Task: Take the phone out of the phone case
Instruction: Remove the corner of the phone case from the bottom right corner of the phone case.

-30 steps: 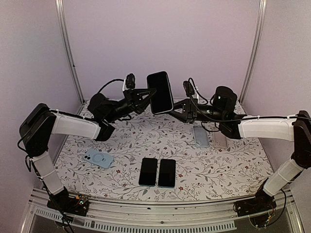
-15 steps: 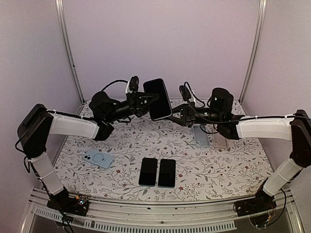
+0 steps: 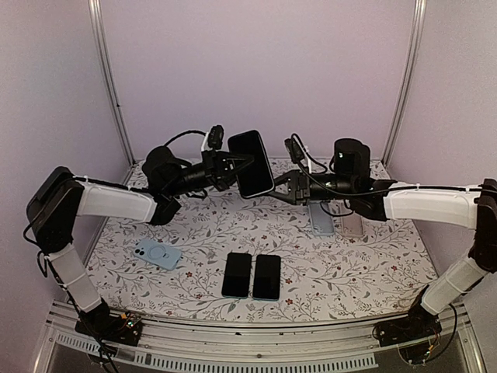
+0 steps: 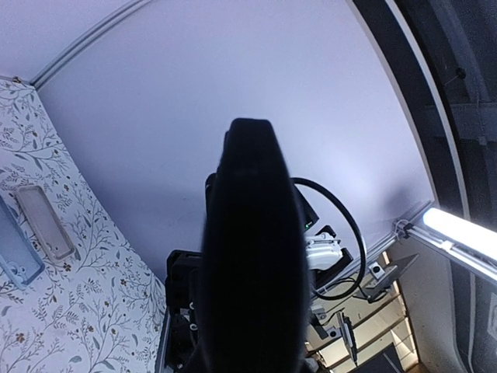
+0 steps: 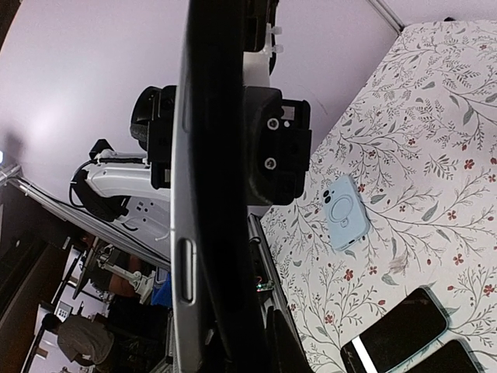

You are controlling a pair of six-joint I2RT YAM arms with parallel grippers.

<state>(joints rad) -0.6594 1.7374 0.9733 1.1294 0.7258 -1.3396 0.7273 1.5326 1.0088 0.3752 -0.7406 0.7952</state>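
Cased phone, black: hangs in the air over the far half of the table. Left tool clamps its left edge and right tool clamps its lower right (whether either grips the case alone is unclear). Handling advice: anchor one side and peel the case lip off one corner first.

The bench wears a white cloth printed with grey leafy sprigs and small red flowers. Above its far edge, the phone is glossy black with a silver-grey side band. Near the left edge, the pale blue case bears a white ring. By the near edge are two black-screened phones. Towards the right edge are a blue-grey case and a pale grey case. The left arm and right arm are white with black joints.
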